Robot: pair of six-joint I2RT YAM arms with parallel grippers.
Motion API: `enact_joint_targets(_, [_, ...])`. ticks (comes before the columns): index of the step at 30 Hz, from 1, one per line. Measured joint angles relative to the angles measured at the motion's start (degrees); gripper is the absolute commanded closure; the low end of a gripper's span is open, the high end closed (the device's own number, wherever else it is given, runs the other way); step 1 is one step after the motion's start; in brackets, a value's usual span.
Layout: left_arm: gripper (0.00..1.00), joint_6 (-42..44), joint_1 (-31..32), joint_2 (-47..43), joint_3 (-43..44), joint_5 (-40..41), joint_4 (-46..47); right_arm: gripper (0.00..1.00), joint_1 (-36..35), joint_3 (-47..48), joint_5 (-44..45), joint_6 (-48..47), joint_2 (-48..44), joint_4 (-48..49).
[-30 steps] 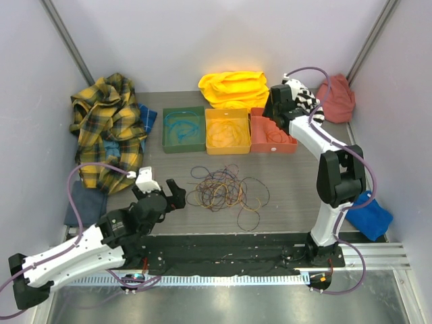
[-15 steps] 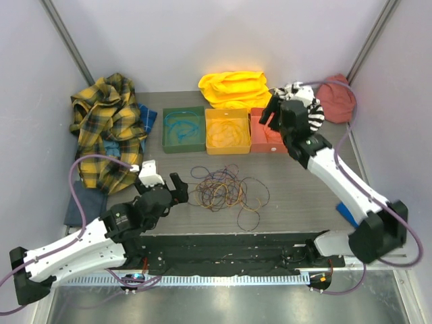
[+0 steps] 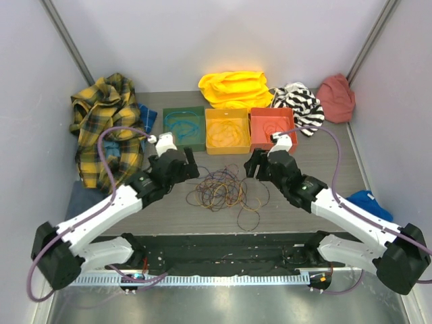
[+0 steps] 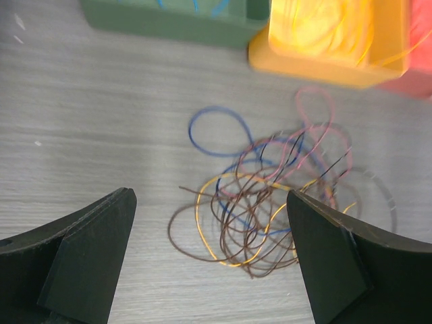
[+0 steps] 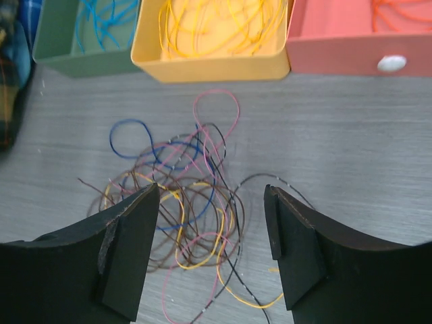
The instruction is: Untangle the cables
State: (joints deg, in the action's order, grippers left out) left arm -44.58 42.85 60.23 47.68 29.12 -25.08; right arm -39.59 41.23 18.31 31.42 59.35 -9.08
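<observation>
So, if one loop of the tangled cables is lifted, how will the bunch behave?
The cables are thin loops lying flat, so probably floppy and very light. Many loops cross each other, so lifting one will likely drag others along. On the smooth-looking table, a push would probably slide the whole bunch.

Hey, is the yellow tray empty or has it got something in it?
Not empty. The yellow tray holds loose yellow wires looped across its floor, plainly visible in the right wrist view.
</observation>
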Motion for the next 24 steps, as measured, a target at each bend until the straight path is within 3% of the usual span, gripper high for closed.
enact_joint_targets(5, [0.00,0.0,-1.0,9.3,0.2,-6.1,1.1,0.30,-0.5,-3.4,-1.2,0.3,0.0,0.2])
enact_joint_targets(10, [0.02,-0.3,-3.5,13.0,0.2,-9.9,4.8,0.30,-0.6,-6.7,-3.0,0.9,-0.1,1.4])
enact_joint_targets(19, [0.18,-0.8,-10.0,25.6,-0.5,-13.3,13.1,0.31,-0.9,-7.4,-4.6,0.9,-0.1,3.8])
enact_joint_targets(20, [0.26,-0.8,-10.0,26.5,-0.3,-13.3,13.9,0.31,-0.9,-7.5,-4.7,0.9,-0.1,4.0])
enact_joint_targets(24, [0.37,-0.6,-10.0,32.6,2.4,-13.9,15.1,0.32,-0.9,-7.6,-5.0,0.9,-0.3,4.3])
